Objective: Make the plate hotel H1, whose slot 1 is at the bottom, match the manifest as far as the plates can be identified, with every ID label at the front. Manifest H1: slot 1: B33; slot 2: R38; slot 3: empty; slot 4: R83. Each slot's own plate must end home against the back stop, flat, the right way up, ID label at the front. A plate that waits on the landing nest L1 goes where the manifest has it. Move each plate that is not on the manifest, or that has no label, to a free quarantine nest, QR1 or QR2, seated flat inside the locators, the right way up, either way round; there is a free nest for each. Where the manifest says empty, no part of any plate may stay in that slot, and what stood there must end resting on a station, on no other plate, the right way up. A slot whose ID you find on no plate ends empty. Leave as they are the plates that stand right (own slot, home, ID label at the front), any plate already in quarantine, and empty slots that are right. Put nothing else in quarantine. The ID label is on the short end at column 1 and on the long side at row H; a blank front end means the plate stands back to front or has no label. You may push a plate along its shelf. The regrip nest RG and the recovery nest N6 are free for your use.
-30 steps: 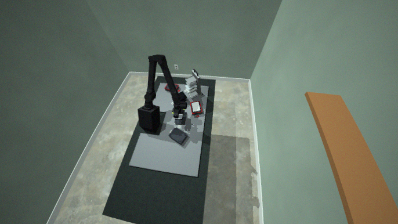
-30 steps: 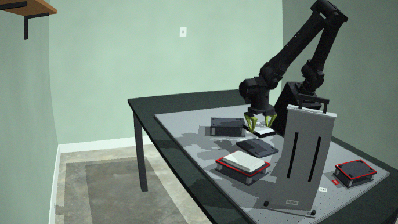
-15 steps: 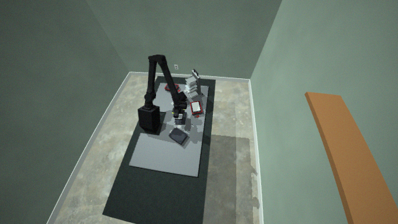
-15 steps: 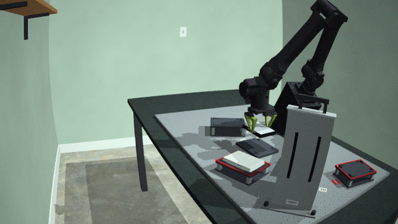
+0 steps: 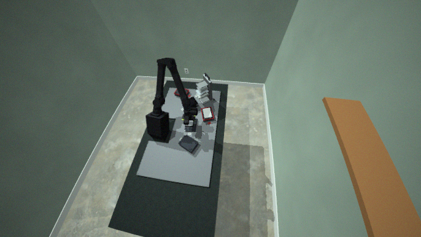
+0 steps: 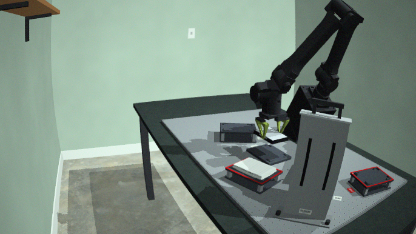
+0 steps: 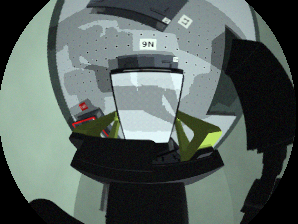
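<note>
The plate (image 7: 145, 106) is white and rectangular with a dark rim. The yellow-green jaws of the gripper (image 6: 272, 127) grip it across its long sides, level, low over a black base beside the arm's pedestal (image 6: 298, 100); whether it touches that base cannot be told. Its label cannot be read. A small tag (image 7: 148, 43) lies on the counter (image 6: 188, 127) just beyond its far end. Two white plates show outside the hotel (image 6: 318, 136): the held one and a second plate (image 6: 254, 169) lying on a red-rimmed nest (image 6: 242, 179). There are two red-rimmed nests; the other nest (image 6: 370, 179) carries no plate. Two dark nests stand near the gripper, a raised one (image 6: 238, 132) and a flat one (image 6: 268, 153). Open surface stretches toward the counter's left edge.
</note>
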Controlling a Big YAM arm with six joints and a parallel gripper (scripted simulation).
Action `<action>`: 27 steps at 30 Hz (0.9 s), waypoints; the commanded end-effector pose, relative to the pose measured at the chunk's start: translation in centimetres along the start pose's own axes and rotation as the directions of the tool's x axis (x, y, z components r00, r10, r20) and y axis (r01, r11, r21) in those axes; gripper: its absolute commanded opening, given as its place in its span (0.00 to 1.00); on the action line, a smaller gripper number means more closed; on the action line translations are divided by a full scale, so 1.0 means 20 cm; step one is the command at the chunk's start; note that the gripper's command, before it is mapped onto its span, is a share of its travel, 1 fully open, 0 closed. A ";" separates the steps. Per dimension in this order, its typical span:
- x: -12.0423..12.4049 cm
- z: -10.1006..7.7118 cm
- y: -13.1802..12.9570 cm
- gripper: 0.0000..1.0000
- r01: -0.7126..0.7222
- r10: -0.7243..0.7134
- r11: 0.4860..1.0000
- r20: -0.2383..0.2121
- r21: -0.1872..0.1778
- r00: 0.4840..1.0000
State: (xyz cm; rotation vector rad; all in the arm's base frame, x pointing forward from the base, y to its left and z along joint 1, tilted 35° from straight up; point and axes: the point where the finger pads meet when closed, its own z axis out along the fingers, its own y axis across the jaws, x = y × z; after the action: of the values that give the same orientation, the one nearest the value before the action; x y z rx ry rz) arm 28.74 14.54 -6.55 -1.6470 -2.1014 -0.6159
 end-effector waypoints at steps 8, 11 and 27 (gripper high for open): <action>-0.01 -0.02 0.03 0.86 0.003 -0.003 1.000 0.005 -0.024 1.000; -0.03 -0.04 0.03 0.86 -0.006 0.006 0.999 0.008 -0.040 1.000; 0.00 0.05 0.04 0.86 0.005 -0.005 1.000 0.004 -0.016 1.000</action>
State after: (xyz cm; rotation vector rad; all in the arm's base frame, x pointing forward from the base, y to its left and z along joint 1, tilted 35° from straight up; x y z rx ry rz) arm 28.42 14.80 -7.39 -1.6496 -2.0975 -0.6130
